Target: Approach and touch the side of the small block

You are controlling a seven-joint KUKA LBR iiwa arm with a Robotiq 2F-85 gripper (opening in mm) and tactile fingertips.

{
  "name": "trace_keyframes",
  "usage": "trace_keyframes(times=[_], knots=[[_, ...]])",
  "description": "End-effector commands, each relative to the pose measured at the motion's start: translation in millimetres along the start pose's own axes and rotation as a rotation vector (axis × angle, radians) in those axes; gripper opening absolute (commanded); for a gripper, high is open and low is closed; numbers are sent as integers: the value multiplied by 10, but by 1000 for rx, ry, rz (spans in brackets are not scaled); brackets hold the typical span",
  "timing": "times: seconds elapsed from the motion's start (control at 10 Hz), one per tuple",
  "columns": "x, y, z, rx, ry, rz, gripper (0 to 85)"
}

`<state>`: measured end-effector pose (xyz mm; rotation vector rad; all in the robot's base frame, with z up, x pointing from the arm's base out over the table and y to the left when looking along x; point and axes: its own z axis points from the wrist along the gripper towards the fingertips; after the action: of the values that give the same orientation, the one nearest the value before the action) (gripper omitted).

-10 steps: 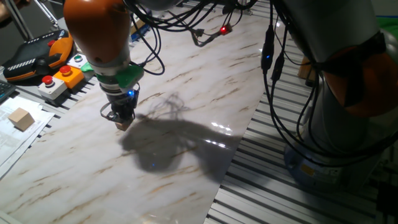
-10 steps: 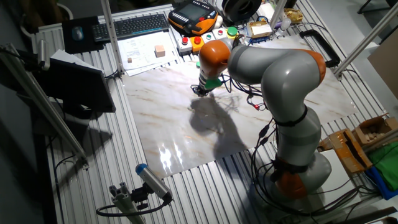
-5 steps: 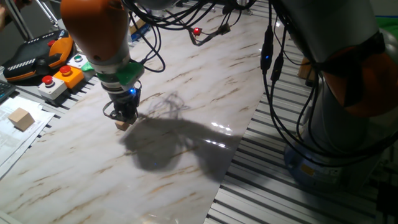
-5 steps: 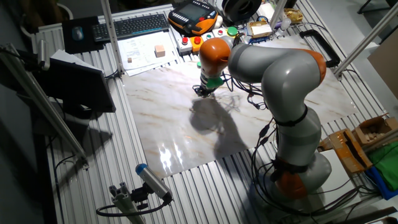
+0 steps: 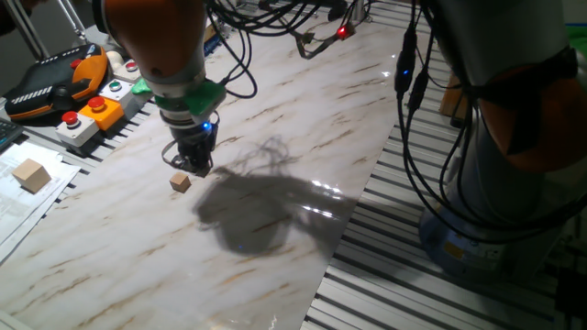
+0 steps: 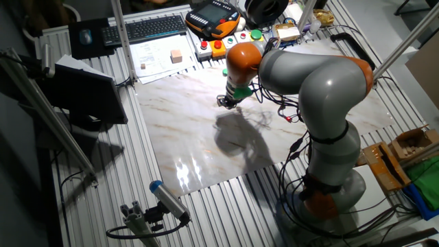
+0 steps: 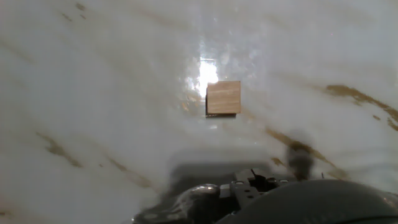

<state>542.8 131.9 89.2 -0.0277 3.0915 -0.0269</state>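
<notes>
The small block [image 5: 180, 182], a tiny tan-brown cube, lies on the marble tabletop [image 5: 275, 119]. In the hand view it [image 7: 223, 98] sits upright just above centre, under a bright glare spot. My gripper [image 5: 196, 167] hangs just right of the block and a little behind it, close to the table. A small gap separates the gripper from the block. Its fingers look closed together and hold nothing. In the other fixed view the gripper [image 6: 225, 103] is near the far side of the marble, and the block is too small to make out.
A larger pale wooden block [image 5: 31, 174] rests on papers at the left, also seen in the other fixed view [image 6: 176, 56]. Button boxes [image 5: 87, 115] and a teach pendant [image 5: 46, 82] line the far left edge. Cables [image 5: 275, 27] hang over the back. The arm's base [image 6: 329, 185] stands at the right.
The gripper has moved right, off the small block. The block was at the fingertips before and now lies uncovered to the gripper's left.
</notes>
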Motion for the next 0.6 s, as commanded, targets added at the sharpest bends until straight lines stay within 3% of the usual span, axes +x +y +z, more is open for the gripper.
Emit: trace_keyframes(times=[0.0,0.5], knots=[[14,-12,-17,1,1,-6,7],[87,-67,-115,34,27,-67,7]])
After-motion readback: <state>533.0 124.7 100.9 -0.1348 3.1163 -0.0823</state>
